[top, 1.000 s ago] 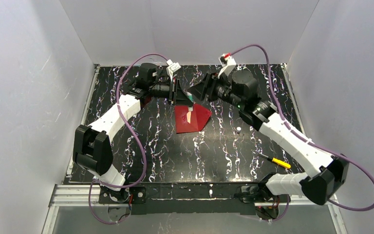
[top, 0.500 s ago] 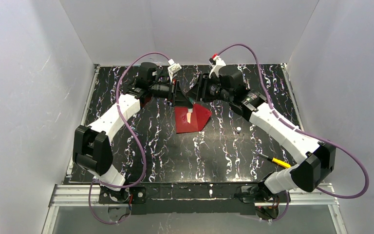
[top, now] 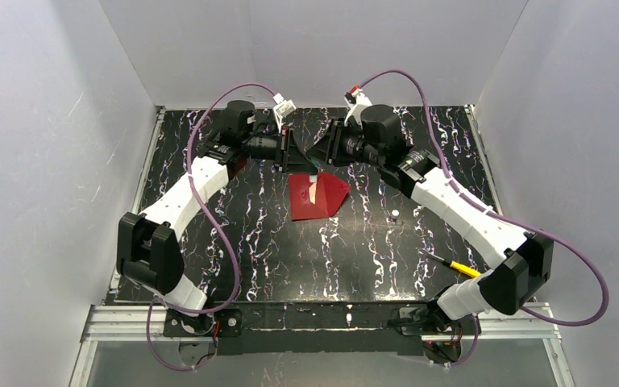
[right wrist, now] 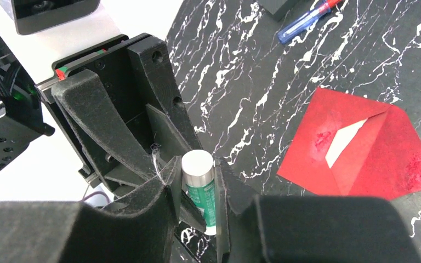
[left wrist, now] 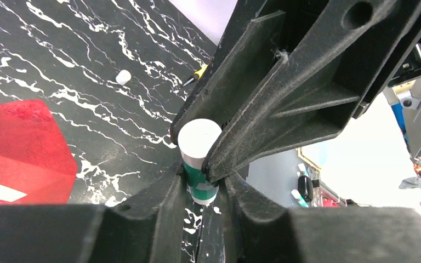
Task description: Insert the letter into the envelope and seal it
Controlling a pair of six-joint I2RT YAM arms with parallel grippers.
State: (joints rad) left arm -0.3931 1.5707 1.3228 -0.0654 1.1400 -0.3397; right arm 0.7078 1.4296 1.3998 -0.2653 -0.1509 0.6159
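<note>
Left pincer and right pincer both clamp the glue stick; a skewed pull could drop it on the nearby envelope.

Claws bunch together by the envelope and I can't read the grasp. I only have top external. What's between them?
Observer: A glue stick, white cap, green label, cap end up.
Operator: Left claw on it?
Observer: Yes. The left wrist view shows the left claw pinching the green body below the cap.
Operator: And the right?
Observer: The right wrist view shows the right claw with a finger against each side of the stick, so both appear shut on it.
</note>
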